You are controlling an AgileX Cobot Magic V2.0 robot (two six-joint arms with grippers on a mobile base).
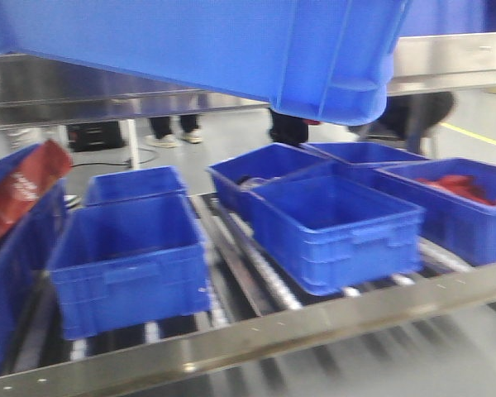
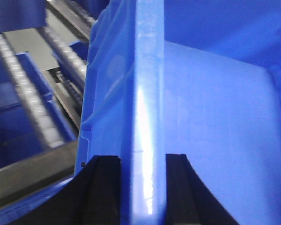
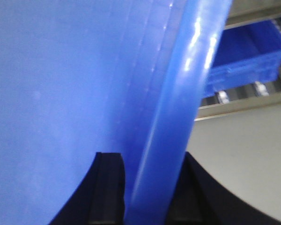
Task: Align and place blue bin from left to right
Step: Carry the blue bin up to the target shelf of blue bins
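The blue bin point(image 1: 215, 45) hangs in the air across the top of the front view, above the roller conveyor, its ribbed corner lowest at the right. In the left wrist view my left gripper point(image 2: 143, 161) is shut on the bin's thick rim point(image 2: 147, 93), one black finger on each side. In the right wrist view my right gripper point(image 3: 147, 161) is shut on the opposite rim point(image 3: 178, 108), with the bin's smooth wall point(image 3: 51, 93) filling the left of the view. Neither gripper shows in the front view.
Several smaller blue crates stand on the roller conveyor point(image 1: 256, 289): one front left point(image 1: 128, 260), one centre point(image 1: 335, 227), one at right holding red items point(image 1: 459, 198). A red bag point(image 1: 21, 190) leans in a crate at far left. A steel rail point(image 1: 256, 335) runs along the front.
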